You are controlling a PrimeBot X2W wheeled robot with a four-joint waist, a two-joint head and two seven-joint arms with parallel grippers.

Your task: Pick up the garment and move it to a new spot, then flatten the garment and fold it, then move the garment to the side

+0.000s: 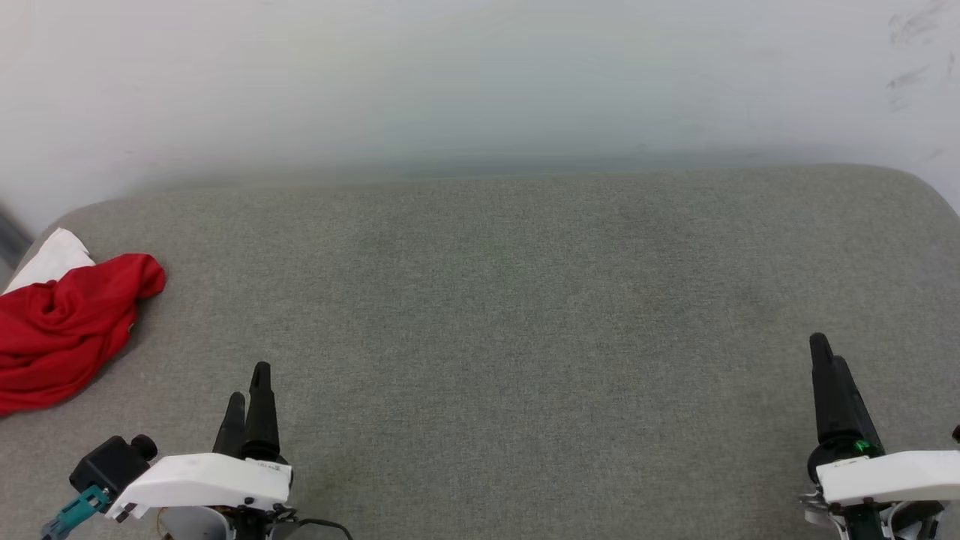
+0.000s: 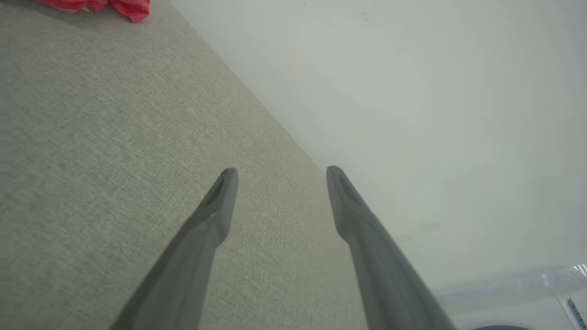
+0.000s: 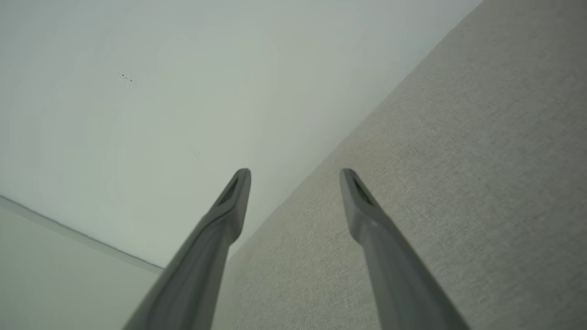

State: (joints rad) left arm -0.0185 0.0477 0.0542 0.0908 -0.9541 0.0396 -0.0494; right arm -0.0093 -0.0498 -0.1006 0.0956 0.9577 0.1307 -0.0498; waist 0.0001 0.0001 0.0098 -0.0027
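The garment (image 1: 64,330) lies crumpled at the left edge of the grey cushioned surface (image 1: 495,315), red with a white sleeve sticking out behind it. A corner of the garment (image 2: 105,5) shows at the top left of the left wrist view. My left gripper (image 1: 250,386) hovers at the lower left, to the right of the garment and apart from it. Its fingers stand open with nothing between them (image 2: 279,174). My right gripper (image 1: 829,352) sits at the lower right, far from the garment, also open and empty (image 3: 296,174).
A pale wall (image 1: 480,82) rises behind the surface's far edge. The surface has rounded back corners at left and right. A dark strip (image 1: 11,232) shows at the far left beside the wall.
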